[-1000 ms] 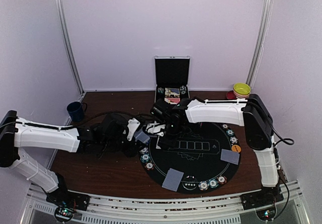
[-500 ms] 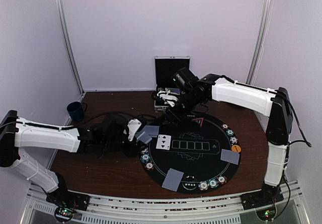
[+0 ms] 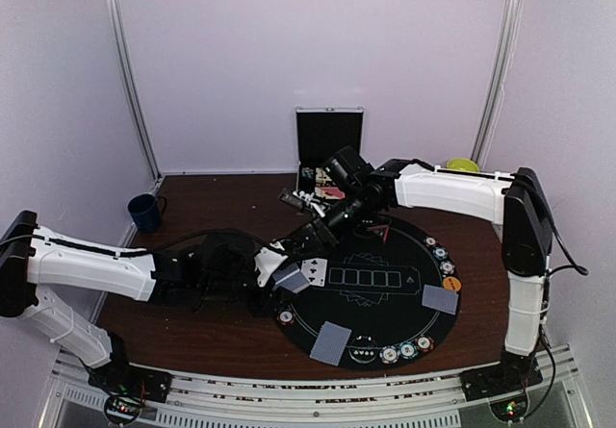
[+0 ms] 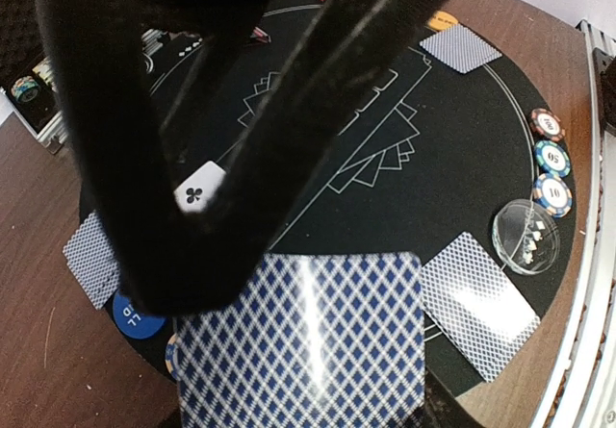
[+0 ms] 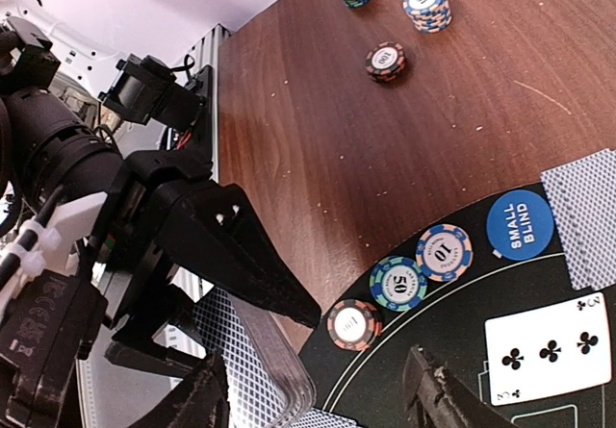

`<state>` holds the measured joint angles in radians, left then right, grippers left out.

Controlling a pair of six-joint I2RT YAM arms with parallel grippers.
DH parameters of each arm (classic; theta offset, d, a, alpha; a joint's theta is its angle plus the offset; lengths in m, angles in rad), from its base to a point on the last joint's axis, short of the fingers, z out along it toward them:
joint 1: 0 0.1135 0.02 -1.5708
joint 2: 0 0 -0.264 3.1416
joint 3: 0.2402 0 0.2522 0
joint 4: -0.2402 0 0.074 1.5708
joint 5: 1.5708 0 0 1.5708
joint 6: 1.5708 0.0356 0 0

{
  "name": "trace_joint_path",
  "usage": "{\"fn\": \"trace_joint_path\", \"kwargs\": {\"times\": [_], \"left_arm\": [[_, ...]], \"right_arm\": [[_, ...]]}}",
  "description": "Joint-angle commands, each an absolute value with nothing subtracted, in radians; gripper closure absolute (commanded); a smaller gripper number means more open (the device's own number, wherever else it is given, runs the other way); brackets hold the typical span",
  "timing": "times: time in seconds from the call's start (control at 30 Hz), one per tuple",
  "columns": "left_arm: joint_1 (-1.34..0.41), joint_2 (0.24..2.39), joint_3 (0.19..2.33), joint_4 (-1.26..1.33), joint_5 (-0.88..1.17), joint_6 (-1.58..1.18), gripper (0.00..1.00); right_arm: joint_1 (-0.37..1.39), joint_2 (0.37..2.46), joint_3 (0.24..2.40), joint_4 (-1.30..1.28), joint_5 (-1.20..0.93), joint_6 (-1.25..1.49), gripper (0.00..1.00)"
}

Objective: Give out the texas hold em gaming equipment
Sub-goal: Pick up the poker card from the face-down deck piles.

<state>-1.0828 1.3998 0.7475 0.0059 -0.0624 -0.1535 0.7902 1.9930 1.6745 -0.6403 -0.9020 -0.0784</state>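
My left gripper is shut on a deck of blue-backed playing cards at the left rim of the round black mat. My right gripper hovers open just over that deck, and its dark fingers fill the left wrist view. A three of clubs lies face up on the mat, next to a blue small-blind button and three striped chips. Face-down cards lie near the mat's right and front rim.
More chips and an orange button line the mat's right rim; chips and a glass dish sit at the front. An open case stands at the back, a dark mug far left, a yellow bowl back right.
The right gripper left a face-up card on the mat, swung back toward the case, then returned over the deck. The left gripper, still holding the deck, shifted slightly right and nearer.
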Motion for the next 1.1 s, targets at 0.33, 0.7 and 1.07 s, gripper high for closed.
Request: {"fn": "trace_joint_path", "kwargs": {"times": [0.33, 0.7, 1.07], "left_arm": [[-1.089, 1.401, 0.756, 0.077, -0.047, -0.124, 0.47], [-1.094, 1.397, 0.755, 0.077, -0.049, -0.12, 0.47], [-1.097, 1.39, 0.753, 0.076, -0.058, -0.118, 0.47]], "right_arm": [[0.821, 2.047, 1.647, -0.686, -0.988, -0.137, 0.37], [0.826, 2.074, 1.639, -0.609, -1.0, -0.045, 0.48], [0.781, 2.081, 1.609, -0.639, -0.95, -0.059, 0.68]]}}
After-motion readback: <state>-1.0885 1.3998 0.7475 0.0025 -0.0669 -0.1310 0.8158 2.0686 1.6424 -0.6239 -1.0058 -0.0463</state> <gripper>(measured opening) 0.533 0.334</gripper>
